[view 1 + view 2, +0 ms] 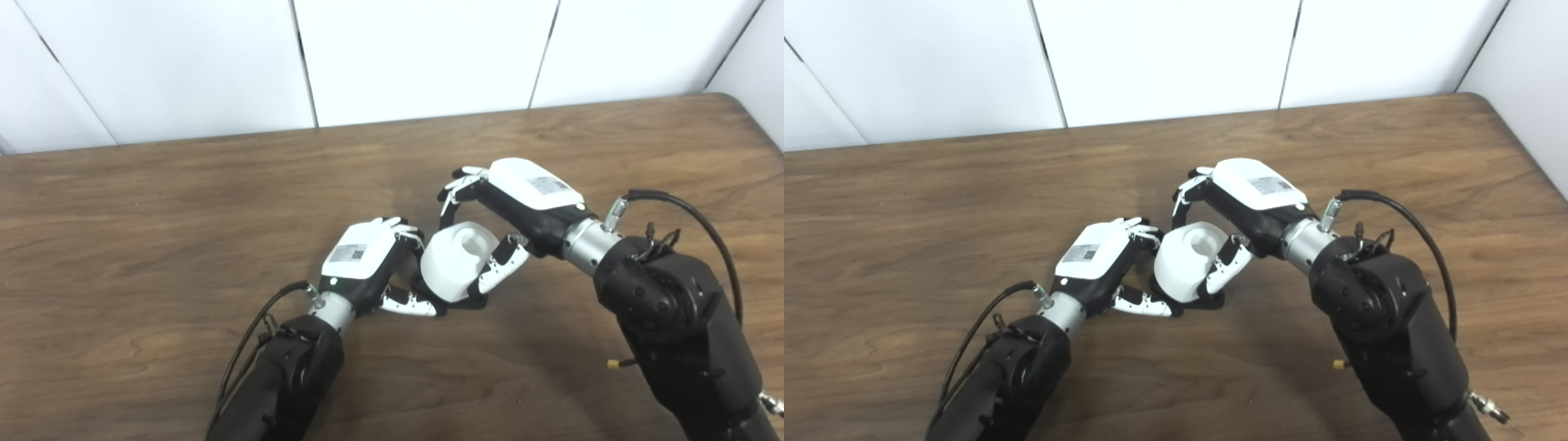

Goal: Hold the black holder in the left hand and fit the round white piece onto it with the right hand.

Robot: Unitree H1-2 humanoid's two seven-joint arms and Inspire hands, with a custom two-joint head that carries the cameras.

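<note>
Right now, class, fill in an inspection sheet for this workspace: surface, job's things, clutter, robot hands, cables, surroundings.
Surface: brown wooden table.
Job's things: white piece sits tilted over the black holder, which is mostly hidden.
Clutter: nothing seen.
Robot hands: left robot hand part open at the holder; right robot hand wrapped around the white piece.
Cables: black cable at right wrist, another at left.
Surroundings: white wall panels.

black holder [476, 301] mostly hidden under round white piece [456, 262] — both forearms cut off at bottom edge

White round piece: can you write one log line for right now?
left hand: part open at black holder | right hand: shut on round white piece | piece over holder | seating unclear
</note>
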